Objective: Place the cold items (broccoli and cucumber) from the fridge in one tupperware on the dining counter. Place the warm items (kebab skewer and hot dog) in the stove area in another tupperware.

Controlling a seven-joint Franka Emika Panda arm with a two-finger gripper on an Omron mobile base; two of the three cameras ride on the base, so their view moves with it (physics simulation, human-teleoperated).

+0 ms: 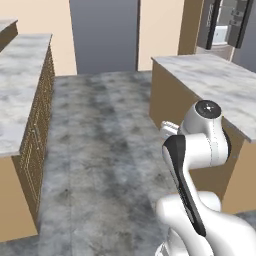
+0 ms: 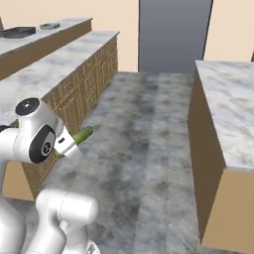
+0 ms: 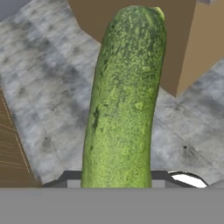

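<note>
Your cucumber (image 3: 124, 100) is a long, thick one, bright mid-green with a pebbled, speckled skin and a few darker flecks along its left side. In the hand view it runs lengthwise away from the camera, its nearer part dropping between the jaws at the bottom of the picture and its far end rounded, with a paler yellow-green tip. It bows slightly to one side along its length. You will find no label, sticker or writing on it, and none anywhere else that can be read.

In the right base view you see the same cucumber (image 2: 82, 135) sticking out from the hand, tilted a little upward, held in the air over the grey mottled floor (image 2: 144, 149) of the aisle. The jaws are clenched on the cucumber: the gripper (image 2: 67, 143) has it around the middle and an end juts free on each side of the fingers.

Around it, you have a long marble-topped surface (image 2: 59, 64) with wood-patterned cabinet fronts on the robot's left, and behind that a higher ledge carrying a dark shallow pan (image 2: 17, 31) and a small greenish item too small to make out. On the robot's right stands a second marble-topped surface (image 2: 228, 104) with plain brown sides. At the end of the aisle is a tall grey panel (image 2: 173, 34) set in a cream wall. In the left base view the white arm (image 1: 200, 145) is folded in front of that right-hand surface.
</note>
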